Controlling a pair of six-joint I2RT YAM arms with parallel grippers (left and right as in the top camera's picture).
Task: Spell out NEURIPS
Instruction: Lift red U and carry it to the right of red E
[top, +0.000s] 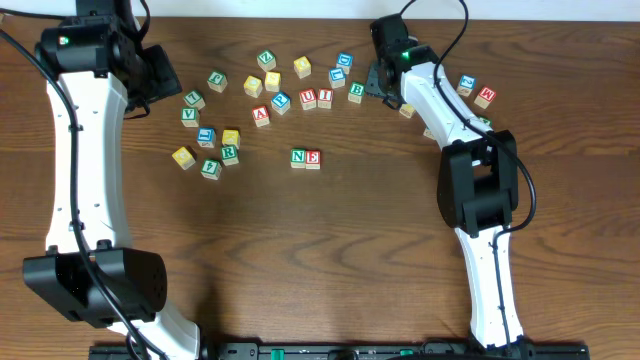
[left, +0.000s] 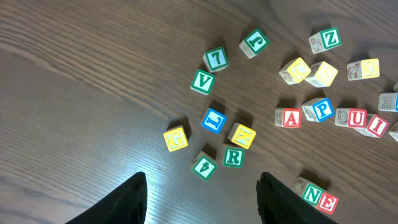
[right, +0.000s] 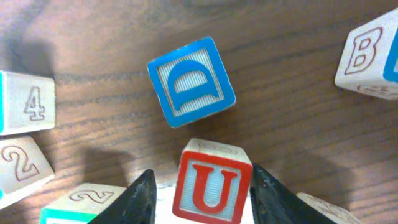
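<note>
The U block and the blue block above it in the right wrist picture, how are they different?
The U block has a red frame; the blue block has a blue frame. The U block shows straight between the right end effector's fingers; the blue block lies tilted, away from them. Both are wooden letter cubes on the table.

In the overhead view the green N block touches the red E block at its 3 o'clock. The right wrist view shows a red U block at 6 o'clock, a B block at 2, and a 4 block and a 2 block near 9. The left wrist view shows a green V block, a green R block, a red A block and a blue P block.
</note>
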